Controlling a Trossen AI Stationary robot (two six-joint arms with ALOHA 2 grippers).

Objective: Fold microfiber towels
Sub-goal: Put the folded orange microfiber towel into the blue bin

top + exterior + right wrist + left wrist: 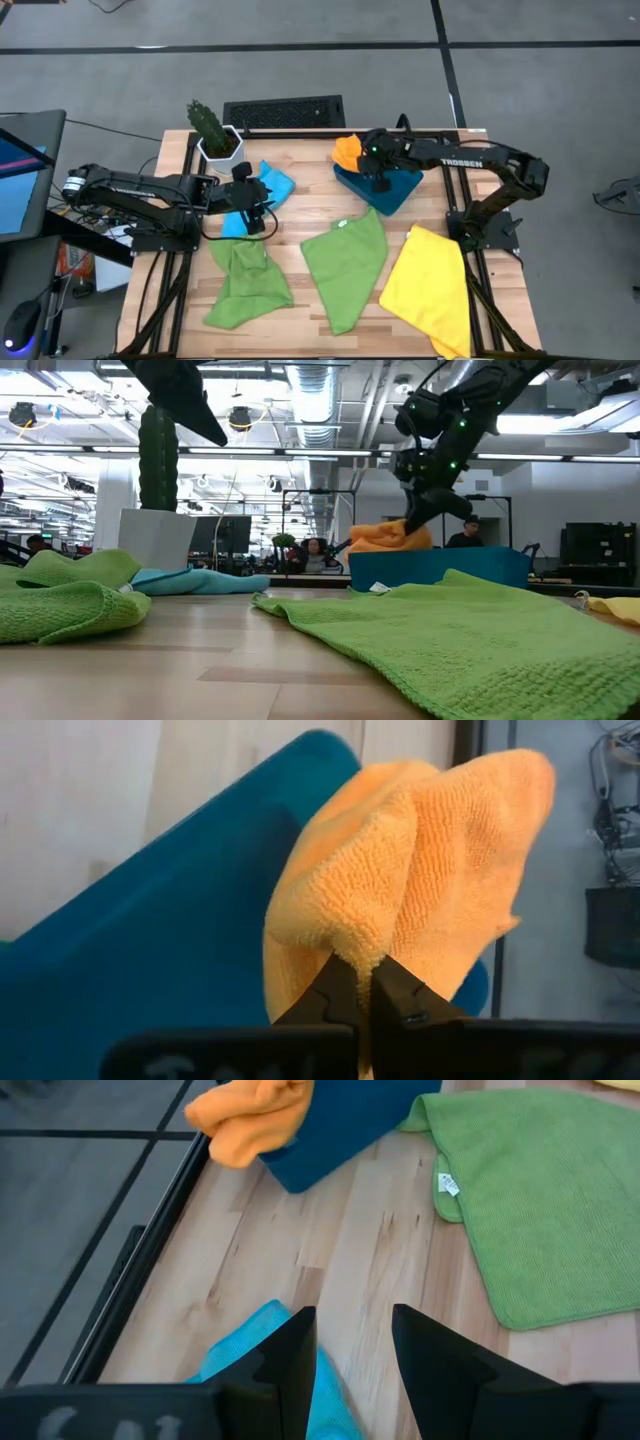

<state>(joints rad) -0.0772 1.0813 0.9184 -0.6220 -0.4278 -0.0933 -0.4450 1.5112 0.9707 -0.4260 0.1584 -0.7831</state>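
Note:
My right gripper (377, 172) is over the dark teal bin (392, 190) and is shut on the orange towel (347, 150), which bulges over the bin's far left rim. My left gripper (252, 207) is open above the light blue towel (274, 184) and high off the table in the low view (180, 395). One crumpled green towel (245, 285) lies at the near left. The other green towel (345, 262) lies spread in the middle. The yellow towel (430, 285) lies at the near right. My right gripper pinches a bunched fold of the orange towel (366, 952) between its two fingertips (405, 995). The fingers come from above, slanting down (432, 508). The towel is gathered up into the pinch, and its lower part rests in and over the bin's rim (395, 540).
A white pot with a cactus (215, 135) stands at the far left, close to the light blue towel. A black grille (285, 112) lies beyond the table's far edge. Bare wood shows between the bin and the light blue towel (360, 1250).

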